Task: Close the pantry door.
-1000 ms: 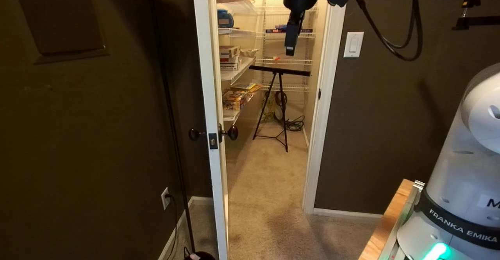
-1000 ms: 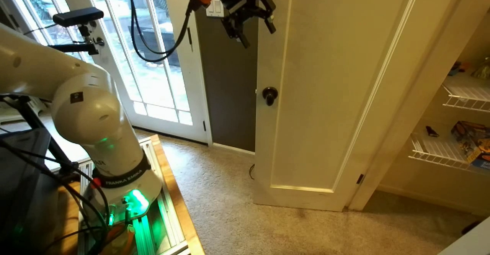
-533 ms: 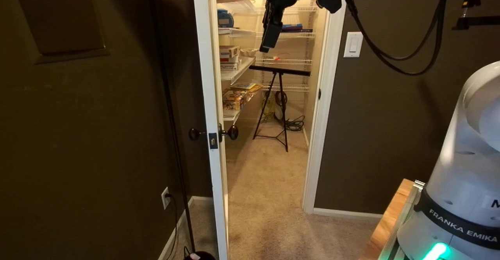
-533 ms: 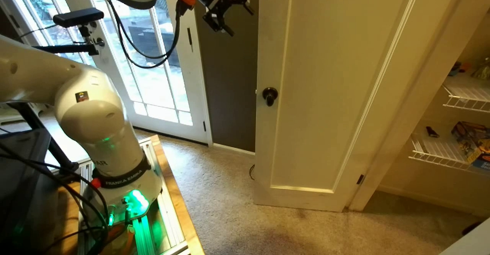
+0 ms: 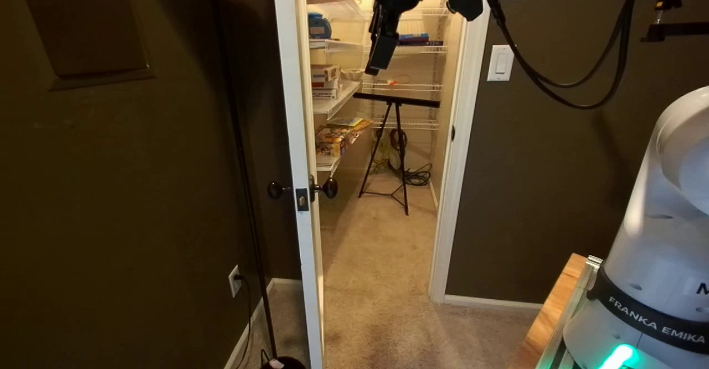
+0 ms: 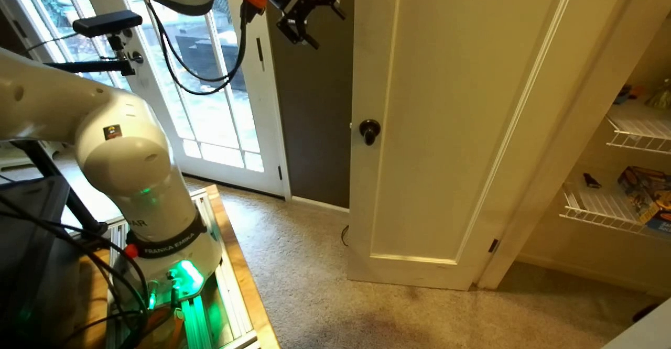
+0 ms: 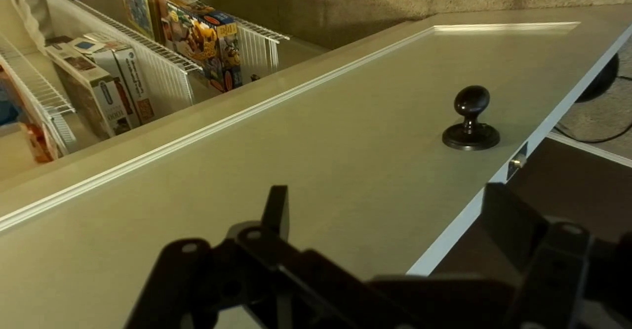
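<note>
The pantry door stands open, a tall white panelled door. Its free edge (image 5: 299, 108) faces the camera in an exterior view, with the pantry opening beside it. Its panelled face (image 6: 445, 129) shows in an exterior view and fills much of the wrist view (image 7: 321, 136). A dark round knob (image 7: 471, 104) and latch plate (image 7: 517, 162) show there, beyond the fingers; the knob also shows in both exterior views (image 5: 330, 188) (image 6: 369, 131). My gripper (image 6: 329, 29) is open and empty, above knob height, apart from the door. In the wrist view the door's edge runs between the fingertips (image 7: 385, 190).
Wire shelves with boxes (image 7: 202, 42) and a black tripod stand (image 5: 396, 136) are inside the pantry. A floor lamp pole (image 5: 249, 191) stands behind the door. A glass-paned door (image 6: 209, 87) and a mounted camera (image 6: 107, 22) are near the arm. The base stands on a wood-edged table (image 6: 238, 265).
My gripper has moved left in both exterior views, away from in front of the door face to beyond its free edge. It is nearly still over the last half second. The door has not moved.
</note>
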Motion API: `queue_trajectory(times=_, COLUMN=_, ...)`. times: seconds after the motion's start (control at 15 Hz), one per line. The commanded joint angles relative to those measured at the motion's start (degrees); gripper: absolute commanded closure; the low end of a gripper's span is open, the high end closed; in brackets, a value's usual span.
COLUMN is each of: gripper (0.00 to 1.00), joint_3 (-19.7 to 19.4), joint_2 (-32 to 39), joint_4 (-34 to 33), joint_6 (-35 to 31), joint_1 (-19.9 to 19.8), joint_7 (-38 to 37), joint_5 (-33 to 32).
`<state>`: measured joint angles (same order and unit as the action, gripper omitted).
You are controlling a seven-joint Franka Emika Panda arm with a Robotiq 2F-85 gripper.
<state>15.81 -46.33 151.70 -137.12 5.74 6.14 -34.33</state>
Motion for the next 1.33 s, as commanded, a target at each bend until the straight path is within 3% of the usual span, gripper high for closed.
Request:
queue_trajectory(times=0.0, gripper=0.00, joint_3=-0.41, joint_2=0.14, joint_4=-0.13, joint_6=0.30, joint_1=0.53, joint_7=-0.29, joint_5=-0.44)
queue_trajectory(times=0.2, gripper=0.00, joint_3=1.10, joint_2=2.33, joint_4=-1.20, joint_6=-2.47, joint_1=1.51, joint_7=-0.31, joint_5=-1.22)
queue_trajectory(times=0.67, gripper=0.00, joint_3=8.77, joint_2=10.07, joint_4=-8.87, joint_6=-8.15, joint_1=-1.66, joint_7=-2.89, joint_5=-8.73)
queue_trajectory(times=1.27, gripper=0.00, joint_3=14.88, joint_2=22.54, joint_4=-21.46, joint_6=-0.83, joint_1=-4.03, joint_7=-18.07, joint_5=-25.22)
